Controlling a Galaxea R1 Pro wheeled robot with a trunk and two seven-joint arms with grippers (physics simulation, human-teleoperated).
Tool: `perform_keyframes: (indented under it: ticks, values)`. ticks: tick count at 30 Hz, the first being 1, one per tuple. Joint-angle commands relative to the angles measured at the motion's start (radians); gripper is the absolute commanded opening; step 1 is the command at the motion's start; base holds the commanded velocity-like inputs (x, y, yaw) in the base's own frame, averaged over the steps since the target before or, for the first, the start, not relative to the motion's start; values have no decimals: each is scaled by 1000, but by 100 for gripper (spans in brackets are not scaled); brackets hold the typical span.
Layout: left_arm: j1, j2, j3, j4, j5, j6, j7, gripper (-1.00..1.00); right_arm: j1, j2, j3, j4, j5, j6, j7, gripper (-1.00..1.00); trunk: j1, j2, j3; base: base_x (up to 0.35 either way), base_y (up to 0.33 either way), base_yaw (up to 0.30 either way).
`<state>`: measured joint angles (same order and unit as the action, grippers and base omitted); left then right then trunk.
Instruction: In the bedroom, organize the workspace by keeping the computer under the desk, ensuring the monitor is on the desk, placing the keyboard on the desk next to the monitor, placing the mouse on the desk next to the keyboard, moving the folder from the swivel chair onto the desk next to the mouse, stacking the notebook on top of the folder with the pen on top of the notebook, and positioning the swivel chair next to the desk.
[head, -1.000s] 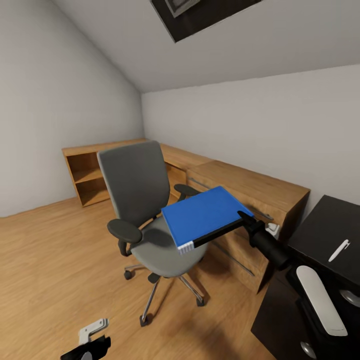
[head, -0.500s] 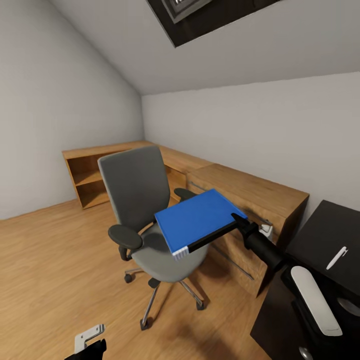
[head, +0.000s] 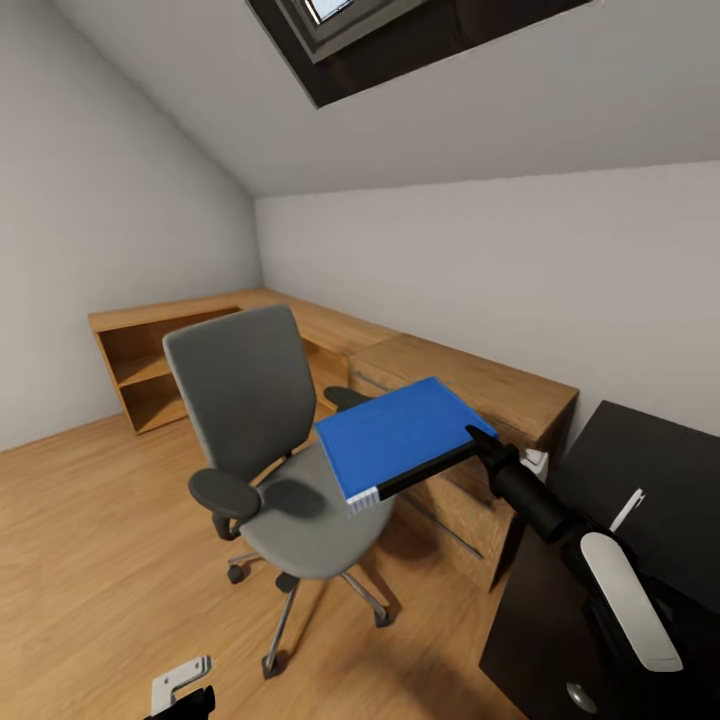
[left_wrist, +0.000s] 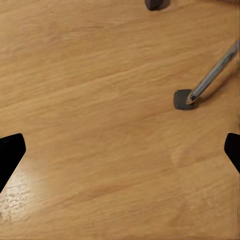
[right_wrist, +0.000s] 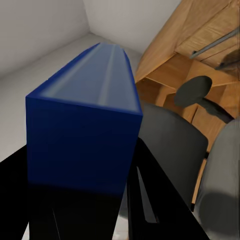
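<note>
Two grippers show: the left gripper (head: 180, 690), at seven o'clock, hangs over the wood floor (left_wrist: 100, 125) with fingers spread apart. Centre, the swivel chair (head: 262, 450) stands. At three o'clock, the right gripper (head: 478, 443) clamps the folder (head: 400, 435) above the seat. Farther right, the pen (head: 627, 509) lies on the desk (head: 670, 470).

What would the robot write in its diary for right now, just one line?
right claw: shut on folder | folder: held in the air above swivel chair seat | left claw: open, over floor | pen: on desk
</note>
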<state>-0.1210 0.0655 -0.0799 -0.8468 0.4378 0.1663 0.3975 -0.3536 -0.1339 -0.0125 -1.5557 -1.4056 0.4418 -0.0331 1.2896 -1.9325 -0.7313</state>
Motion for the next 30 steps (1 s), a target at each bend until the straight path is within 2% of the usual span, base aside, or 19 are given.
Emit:
perform_keyframes:
  ticks: [1, 7, 12, 21, 22, 23, 26, 27, 29, 30]
  values:
    - [0, 1, -8, 1, 7, -6, 9, 100, -1, 0, -2, 3, -7, -9, -4, -100, -4, 7, 3, 0, 0, -246]
    - [0, 1, -12, 8, 7, -25, 9, 100, -1, -1, -15, 41, -6, -92, -5, -100, -27, 49, 25, 0, 0, -253]
    - [0, 2, -15, 18, 7, -27, 9, 100, -1, -1, -38, 70, -6, -146, -14, -100, -27, 49, 27, 0, 0, -265]
    - [0, 1, -20, 25, 6, -29, 8, 100, -1, -1, -125, 92, -6, -165, -64, -100, -27, 49, 31, -26, 0, -272]
    - [0, 1, -34, 26, 7, -30, 9, 100, -1, -1, -135, 92, -6, -165, -65, -100, -27, 49, 31, -247, 0, -280]
    - [0, 1, -66, 29, 7, -30, 9, 100, -1, -1, -152, 92, -6, -166, -66, -100, -27, 49, 32, -308, 0, -283]
    - [0, 1, -92, 68, 6, -34, 8, 100, -1, -2, -164, 92, -6, -166, -66, -100, -27, 49, 33, -324, 0, -288]
    - [0, 0, -105, 110, 6, -96, 8, 100, -1, -3, -215, 93, -6, -165, -67, -100, -27, 49, 33, -284, 0, -292]
    - [0, -1, -111, 116, 6, -113, 8, 100, -1, -3, -230, 94, -6, -165, -67, -100, -27, 49, 34, -283, 0, -292]
    - [0, 0, -189, 119, 6, -128, 9, 100, -1, -1, -238, 147, -6, -166, -67, -100, -27, 49, 34, -96, 0, -293]
